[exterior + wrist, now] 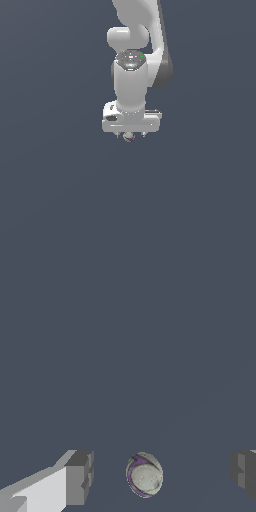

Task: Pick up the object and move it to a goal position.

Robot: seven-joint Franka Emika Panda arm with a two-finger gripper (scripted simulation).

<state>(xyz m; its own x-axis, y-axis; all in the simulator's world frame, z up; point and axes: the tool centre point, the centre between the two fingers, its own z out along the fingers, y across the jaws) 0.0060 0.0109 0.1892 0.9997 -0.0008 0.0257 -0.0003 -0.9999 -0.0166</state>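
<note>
The object is a tiny rounded lump, pale grey-white with a purple rim patch. In the wrist view it lies between my two grey fingertips, with a clear gap on each side. My gripper is open around it and touches neither side. In the exterior view the object peeks out just under the white gripper block, and my gripper hangs straight down from the white arm, mostly hiding the fingers.
A plain dark blue-grey surface fills both views. No other objects, containers or edges show.
</note>
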